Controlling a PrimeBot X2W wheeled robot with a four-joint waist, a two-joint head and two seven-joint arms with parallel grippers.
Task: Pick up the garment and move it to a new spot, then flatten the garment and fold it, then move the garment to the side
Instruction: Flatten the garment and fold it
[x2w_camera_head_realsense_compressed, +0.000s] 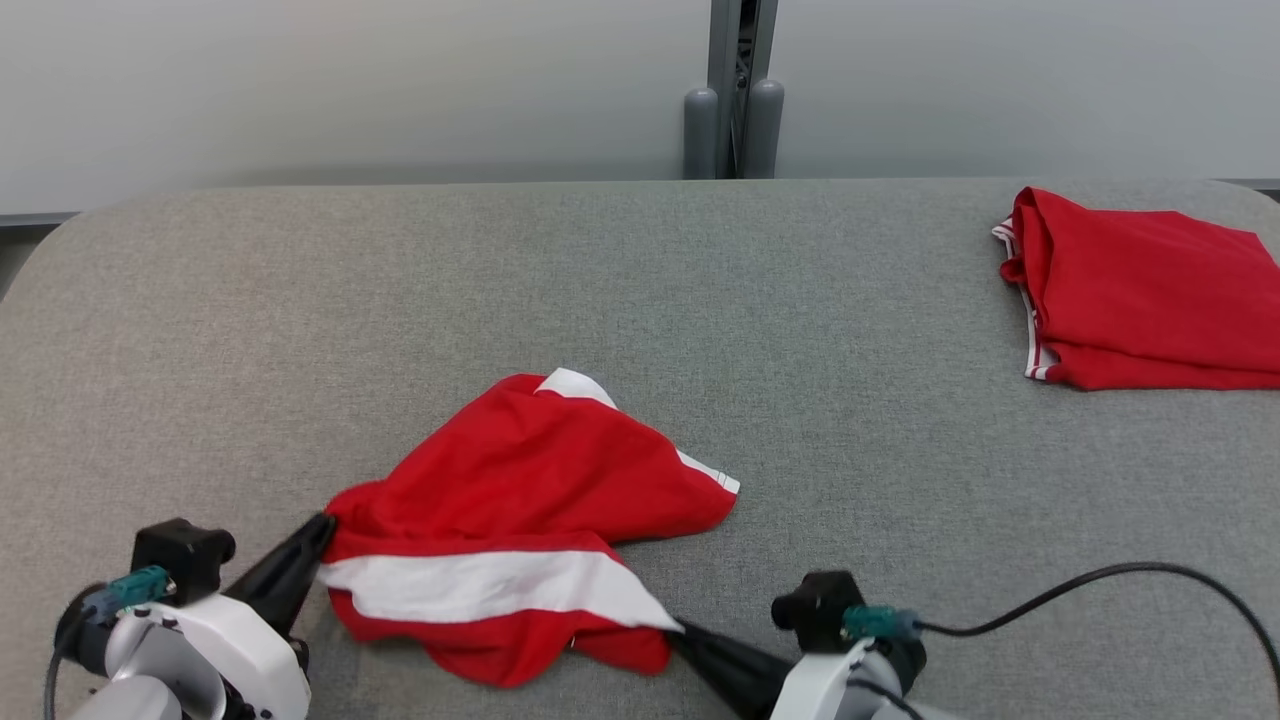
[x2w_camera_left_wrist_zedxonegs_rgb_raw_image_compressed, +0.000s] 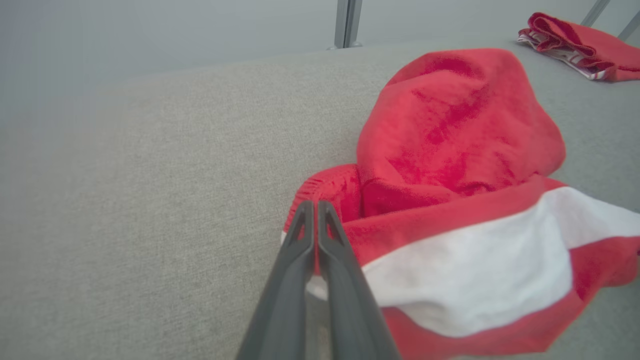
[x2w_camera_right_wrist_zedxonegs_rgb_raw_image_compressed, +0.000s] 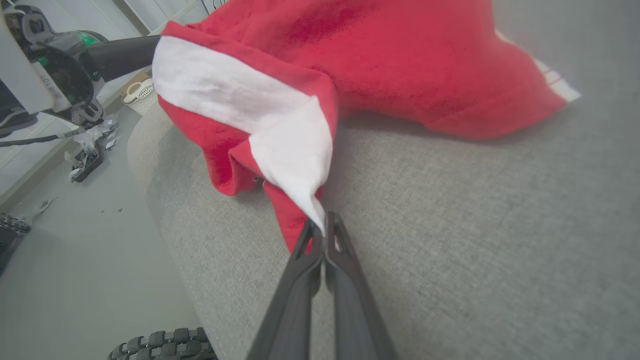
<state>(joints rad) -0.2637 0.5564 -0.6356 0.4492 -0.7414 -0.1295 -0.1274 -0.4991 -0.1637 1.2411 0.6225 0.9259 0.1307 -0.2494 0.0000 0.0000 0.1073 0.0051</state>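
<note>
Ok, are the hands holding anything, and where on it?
Both grip the red garment: left hand at its left edge beside the white band, right hand at the band's right tip.

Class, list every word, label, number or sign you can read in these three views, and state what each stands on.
Nothing reads clearly.
Dark print on the white label strip behind the left gripper: too blurred to read.
No print on the crumpled red fabric garment with a white band.
No print on the folded red fabric garment with white trim.
</note>
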